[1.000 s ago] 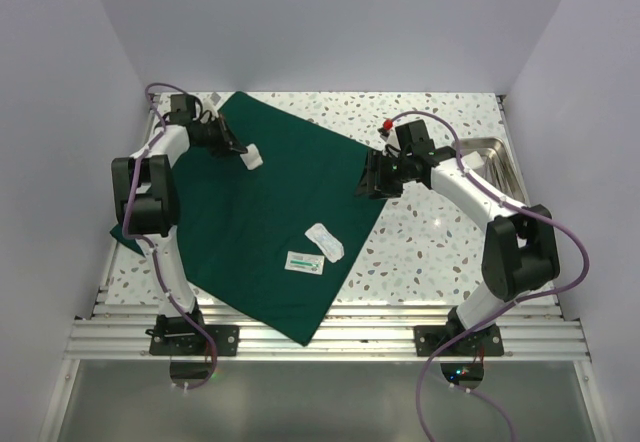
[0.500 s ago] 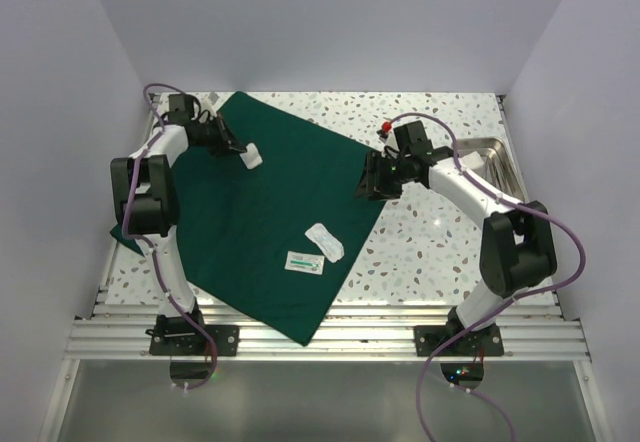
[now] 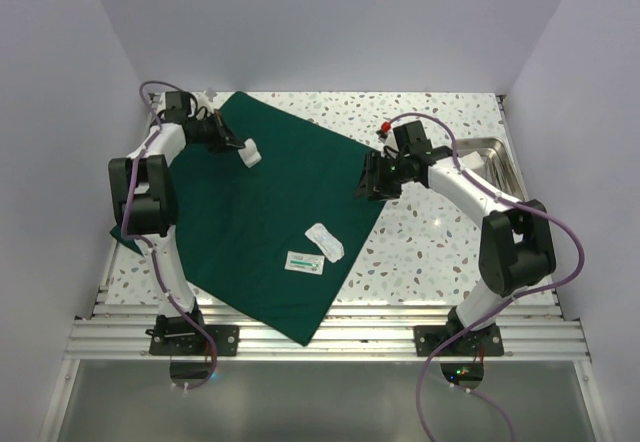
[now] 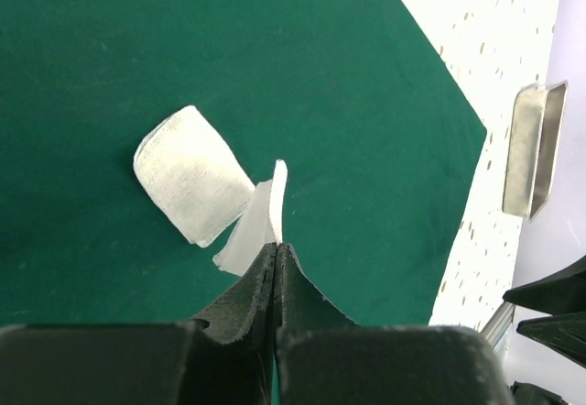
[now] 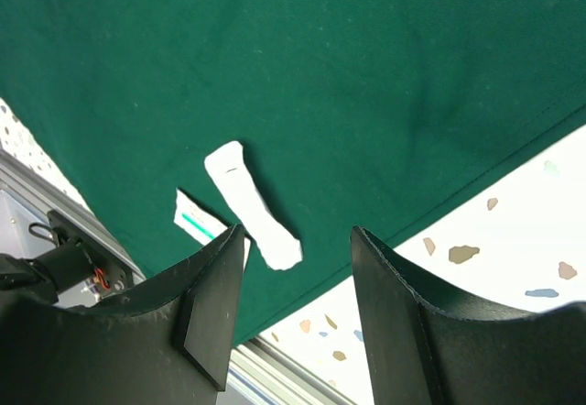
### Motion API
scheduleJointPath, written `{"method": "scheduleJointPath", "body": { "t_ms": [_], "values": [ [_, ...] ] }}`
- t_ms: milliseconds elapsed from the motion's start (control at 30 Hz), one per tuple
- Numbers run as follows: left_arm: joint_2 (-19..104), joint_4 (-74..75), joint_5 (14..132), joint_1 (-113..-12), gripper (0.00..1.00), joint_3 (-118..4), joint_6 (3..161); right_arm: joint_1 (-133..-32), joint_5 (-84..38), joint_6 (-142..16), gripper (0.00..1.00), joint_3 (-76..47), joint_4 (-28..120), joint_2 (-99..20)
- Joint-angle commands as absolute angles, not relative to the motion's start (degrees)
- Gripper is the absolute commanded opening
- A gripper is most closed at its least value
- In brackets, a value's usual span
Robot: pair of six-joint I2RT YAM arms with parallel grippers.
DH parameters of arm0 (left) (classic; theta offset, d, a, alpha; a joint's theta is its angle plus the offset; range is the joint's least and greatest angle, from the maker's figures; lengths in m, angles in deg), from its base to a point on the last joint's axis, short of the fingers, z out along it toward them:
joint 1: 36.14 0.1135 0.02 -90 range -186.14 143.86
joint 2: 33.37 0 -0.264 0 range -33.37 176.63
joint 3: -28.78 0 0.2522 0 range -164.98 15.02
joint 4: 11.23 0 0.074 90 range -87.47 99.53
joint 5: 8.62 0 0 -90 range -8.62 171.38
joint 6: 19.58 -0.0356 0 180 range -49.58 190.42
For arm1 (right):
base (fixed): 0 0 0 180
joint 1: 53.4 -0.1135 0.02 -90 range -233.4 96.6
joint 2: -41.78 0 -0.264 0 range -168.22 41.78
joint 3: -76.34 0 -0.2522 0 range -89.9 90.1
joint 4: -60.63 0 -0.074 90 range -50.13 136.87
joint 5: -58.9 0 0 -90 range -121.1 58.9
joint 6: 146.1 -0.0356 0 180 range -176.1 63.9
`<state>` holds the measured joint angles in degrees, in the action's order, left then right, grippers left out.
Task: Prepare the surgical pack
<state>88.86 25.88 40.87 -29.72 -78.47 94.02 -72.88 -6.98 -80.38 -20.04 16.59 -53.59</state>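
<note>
On the table (image 3: 430,242): the surgical pack (image 3: 270,212) lies open as one broad flat sheet, covering the left and middle.
Heading: it sits turned like a diamond, with corners pointing far, right, near and left.
Long axis: its longer sides seem to run from far right towards near left.
Edges: the near corner lies over the aluminium rails (image 3: 380,334), and the left corner reaches the table's left edge beneath the left arm.
Open room: bare terrazzo lies between the right edge and the steel tray (image 3: 497,157), with a strip along the far side.
On the cloth: a white oblong packet (image 3: 325,241) sits just beside a flat green-printed packet (image 3: 304,262).
Left gripper (image 4: 276,249): near the far corner, fingertips pressed together on a loose flap of a white gauze pad (image 4: 192,185).
Right gripper (image 5: 295,233): fingers half open over the right corner, holding nothing.
</note>
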Motion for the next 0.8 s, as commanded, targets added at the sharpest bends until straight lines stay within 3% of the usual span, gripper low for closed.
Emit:
{"method": "scheduleJointPath", "body": {
  "t_ms": [0, 767],
  "values": [
    [89.23, 23.18, 39.46, -29.02, 0.0, -81.13, 95.12, -72.82, -5.17, -79.66, 0.54, -17.48, 17.52, -53.94],
    [95.3, 22.04, 40.42, -28.49, 0.0, -83.5, 95.47, -72.73, -5.43, -79.31, 0.54, -17.13, 16.9, -54.81]
  ]
}}
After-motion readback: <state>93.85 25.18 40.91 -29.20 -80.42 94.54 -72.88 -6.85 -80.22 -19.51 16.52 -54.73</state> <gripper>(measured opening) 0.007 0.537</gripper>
